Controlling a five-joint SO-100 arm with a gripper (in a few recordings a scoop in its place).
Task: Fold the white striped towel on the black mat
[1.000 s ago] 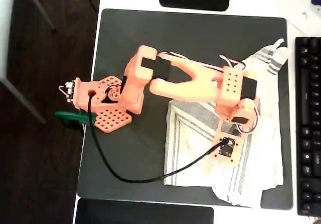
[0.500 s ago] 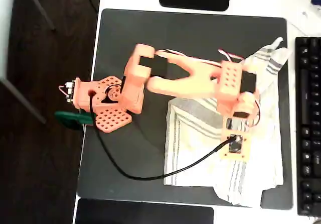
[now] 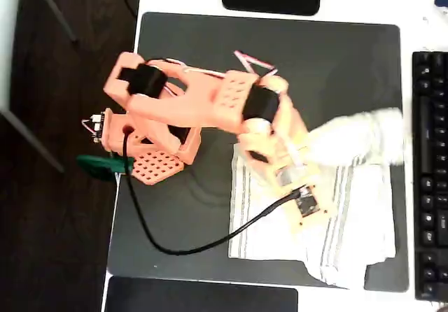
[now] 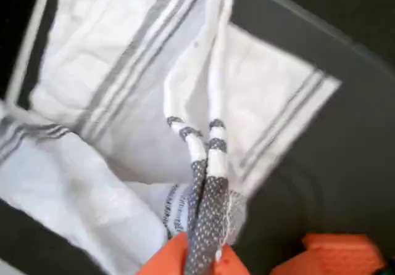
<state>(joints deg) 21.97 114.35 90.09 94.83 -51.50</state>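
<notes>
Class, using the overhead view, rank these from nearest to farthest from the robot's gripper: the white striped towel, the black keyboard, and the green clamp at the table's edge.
1. The white striped towel: pinched in the gripper, so touching it.
2. The black keyboard: along the right edge, past the towel.
3. The green clamp: far left, beyond the arm's base.

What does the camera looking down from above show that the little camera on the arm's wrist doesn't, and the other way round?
The overhead view alone shows the whole orange arm with its base, the black cable, the keyboard at the right edge and the black mat's full outline. The wrist view alone shows, close up, the end effector pinching a bunched strip of the white striped towel, its grey stripe bands crisp. Both show the towel partly lifted and rumpled, lying on the mat.
</notes>
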